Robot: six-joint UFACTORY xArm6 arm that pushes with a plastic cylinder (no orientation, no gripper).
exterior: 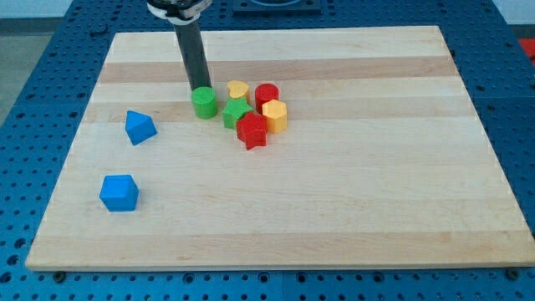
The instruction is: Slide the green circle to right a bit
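The green circle (pixel 204 103) is a short green cylinder on the wooden board, left of a cluster of blocks. My tip (pixel 199 88) stands just behind it, toward the view's top and slightly left, touching or nearly touching its back edge. Right of the green circle is a green star-shaped block (pixel 236 114), with a small gap between them.
The cluster holds a yellow heart (pixel 238 88), a red cylinder (pixel 267 94), a yellow hexagon (pixel 275 115) and a red star (pixel 252 131). Two blue blocks lie at the view's left (pixel 140 127) (pixel 119 193). The board's edge (pixel 276 266) borders a blue perforated table.
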